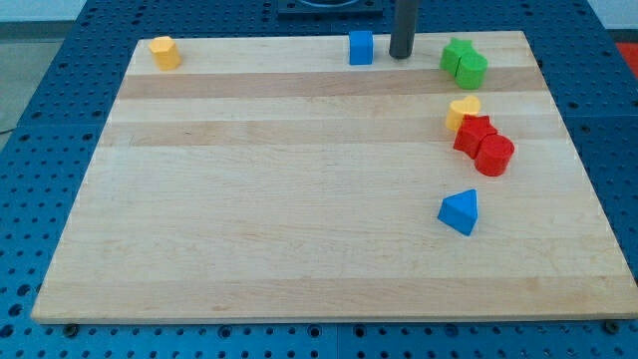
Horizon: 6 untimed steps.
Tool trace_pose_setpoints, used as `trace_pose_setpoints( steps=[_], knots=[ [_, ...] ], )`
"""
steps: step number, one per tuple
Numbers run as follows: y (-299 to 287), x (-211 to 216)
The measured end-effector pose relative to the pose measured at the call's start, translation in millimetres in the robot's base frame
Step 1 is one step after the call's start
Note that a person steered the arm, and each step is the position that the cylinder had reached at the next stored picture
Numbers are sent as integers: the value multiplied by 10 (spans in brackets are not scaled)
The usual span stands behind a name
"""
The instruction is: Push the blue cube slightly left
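Observation:
The blue cube [361, 47] stands near the board's top edge, a little right of centre. My tip [401, 54] is just to the right of the blue cube, with a small gap between them. The dark rod rises from it out of the view's top.
A yellow block [165, 52] sits at the top left corner. Two green blocks [465, 62] sit at the top right. A yellow heart-like block [463, 112], a red star-like block [475, 134] and a red cylinder [494, 156] cluster at the right. A blue triangular block [460, 211] lies below them. The wooden board [299, 219] rests on a blue pegboard.

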<state>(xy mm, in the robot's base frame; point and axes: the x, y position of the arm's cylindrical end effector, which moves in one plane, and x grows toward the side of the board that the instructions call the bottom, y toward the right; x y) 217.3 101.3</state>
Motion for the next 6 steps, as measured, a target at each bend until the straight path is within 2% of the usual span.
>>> trace_pose_setpoints(
  steps=[2,3,4,5,6],
  knots=[
    [-822,-134],
    [-704,-134],
    [-163,-132],
    [-201,60],
    [-769,200]
  ],
)
